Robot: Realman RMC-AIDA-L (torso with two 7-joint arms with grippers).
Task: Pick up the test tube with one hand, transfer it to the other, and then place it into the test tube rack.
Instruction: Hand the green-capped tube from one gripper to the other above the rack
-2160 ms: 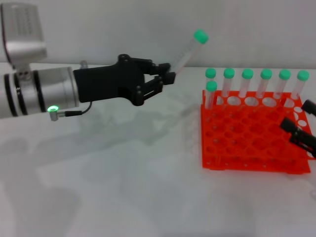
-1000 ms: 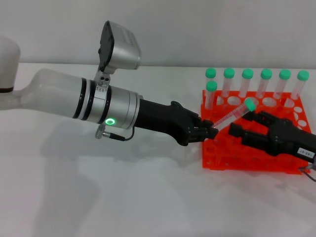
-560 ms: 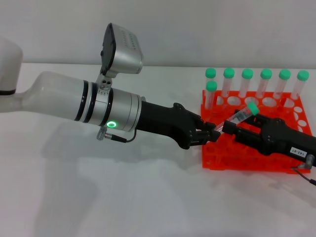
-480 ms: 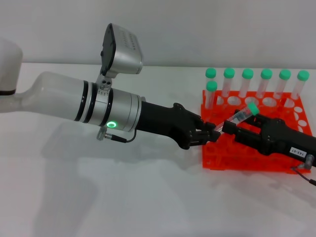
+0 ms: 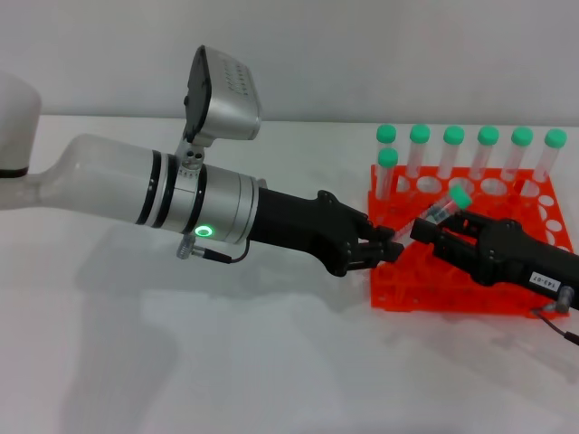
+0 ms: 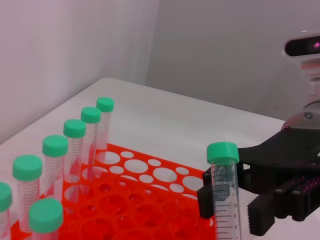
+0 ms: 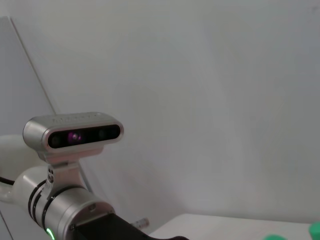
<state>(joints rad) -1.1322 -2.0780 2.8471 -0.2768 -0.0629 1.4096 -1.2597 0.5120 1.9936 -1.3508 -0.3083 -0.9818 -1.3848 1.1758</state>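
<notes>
Above rack point(image 5: 470, 271), test tube point(image 5: 441, 210) between left pincer point(image 5: 384, 246), right pincer point(image 5: 437, 237)

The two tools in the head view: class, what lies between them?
The test tube spans the gap between the left tool and the right tool, tilted above the rack, in the head view.

We saw the other arm point(image 7: 60, 212), green-lit, carrying a silver camera point(image 7: 73, 134) against a blank wall point(image 7: 210, 100); green cap edges point(image 7: 280, 236) showed low down.
</notes>
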